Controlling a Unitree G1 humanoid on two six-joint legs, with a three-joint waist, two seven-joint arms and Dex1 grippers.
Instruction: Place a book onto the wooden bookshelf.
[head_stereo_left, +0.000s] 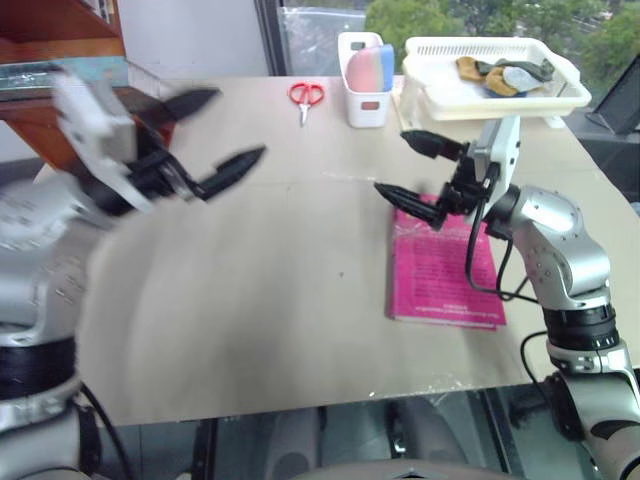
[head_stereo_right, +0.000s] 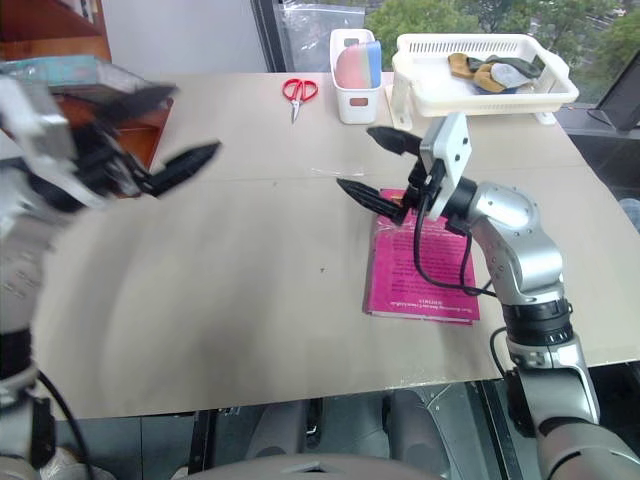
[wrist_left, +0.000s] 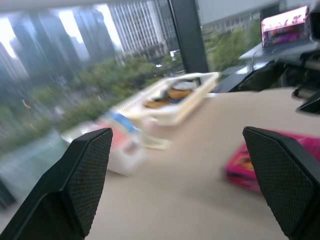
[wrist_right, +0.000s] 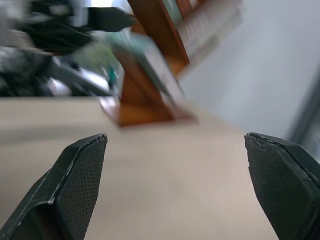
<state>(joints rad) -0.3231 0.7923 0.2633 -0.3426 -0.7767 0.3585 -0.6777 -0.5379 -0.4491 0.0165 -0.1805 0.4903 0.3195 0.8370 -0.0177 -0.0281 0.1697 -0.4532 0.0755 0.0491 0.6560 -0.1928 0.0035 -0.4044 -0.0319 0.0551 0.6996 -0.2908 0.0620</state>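
The teal-green book lies flat on a board of the reddish-brown wooden bookshelf at the table's far left. In the right wrist view the book rests on the bookshelf, blurred. My left gripper hangs open and empty just right of the shelf, apart from the book. At the right side of the table, my right gripper stands open and empty over the top edge of a pink book.
Red scissors, a white cup holding pink and blue items, and a white basket of small things stand along the table's far edge. Bare tabletop lies between my arms.
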